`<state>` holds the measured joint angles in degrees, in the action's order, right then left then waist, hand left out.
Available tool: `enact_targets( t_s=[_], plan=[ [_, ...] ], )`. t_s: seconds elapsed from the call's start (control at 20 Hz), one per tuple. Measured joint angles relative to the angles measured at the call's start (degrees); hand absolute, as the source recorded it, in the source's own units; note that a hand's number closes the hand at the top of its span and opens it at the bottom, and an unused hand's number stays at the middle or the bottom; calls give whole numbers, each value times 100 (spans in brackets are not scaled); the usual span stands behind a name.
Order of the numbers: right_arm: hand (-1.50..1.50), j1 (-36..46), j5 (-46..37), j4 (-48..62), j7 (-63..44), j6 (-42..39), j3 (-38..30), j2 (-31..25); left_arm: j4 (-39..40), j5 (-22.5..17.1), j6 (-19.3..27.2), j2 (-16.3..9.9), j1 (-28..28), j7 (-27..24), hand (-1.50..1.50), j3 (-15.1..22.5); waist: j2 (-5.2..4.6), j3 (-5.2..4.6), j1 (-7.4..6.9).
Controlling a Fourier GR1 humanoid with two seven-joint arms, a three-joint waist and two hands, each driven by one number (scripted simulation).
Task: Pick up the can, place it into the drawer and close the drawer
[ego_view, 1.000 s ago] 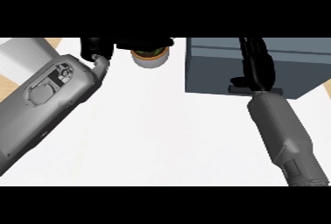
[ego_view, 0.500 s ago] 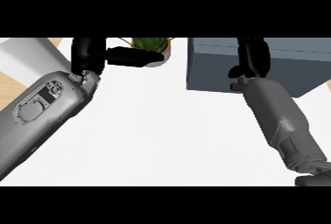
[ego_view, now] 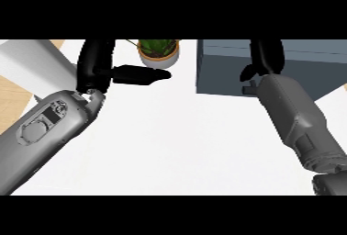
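No can shows anywhere in the head view. The dark grey-blue drawer unit [ego_view: 308, 59] stands at the back right of the white counter [ego_view: 183, 137]; I cannot tell whether its drawer is open. My right hand [ego_view: 266, 57] lies over the unit's top, near its left side, and its upper part is cut off by the view's edge. My left hand [ego_view: 95, 59] is raised at the back left with its thumb [ego_view: 139, 75] pointing right toward a potted plant. It holds nothing that I can see.
A small potted plant [ego_view: 159, 51] in a white pot stands at the back, between the two hands. A white block [ego_view: 34, 59] and a strip of wooden floor [ego_view: 13, 96] lie at the far left. Both grey forearms cross the counter's sides.
My left hand has moved down in the view, bringing more of the potted plant and of that hand into sight. The right hand stays over the drawer unit.
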<state>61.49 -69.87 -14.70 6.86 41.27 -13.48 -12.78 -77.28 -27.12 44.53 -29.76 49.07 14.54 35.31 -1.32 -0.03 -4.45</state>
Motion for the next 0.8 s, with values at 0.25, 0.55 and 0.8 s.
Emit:
enact_targets(
  t_s=[0.25, 0.55, 0.8],
  plan=[
    [-150, 78, 419, 16, 597, -170, -340, 5, -131, 41, -47, -91, -141, -17, -150, -60, -16, 14, 25],
    [-150, 142, 1144, -116, 1374, -458, -941, 126, -246, 80, -44, -136, -350, -93, -150, -122, -21, 28, 94],
    [-150, 312, 1801, -191, 1790, -852, -1473, 332, -290, 93, -94, -211, -556, -145, -150, -195, -24, 41, 141]
  ],
)
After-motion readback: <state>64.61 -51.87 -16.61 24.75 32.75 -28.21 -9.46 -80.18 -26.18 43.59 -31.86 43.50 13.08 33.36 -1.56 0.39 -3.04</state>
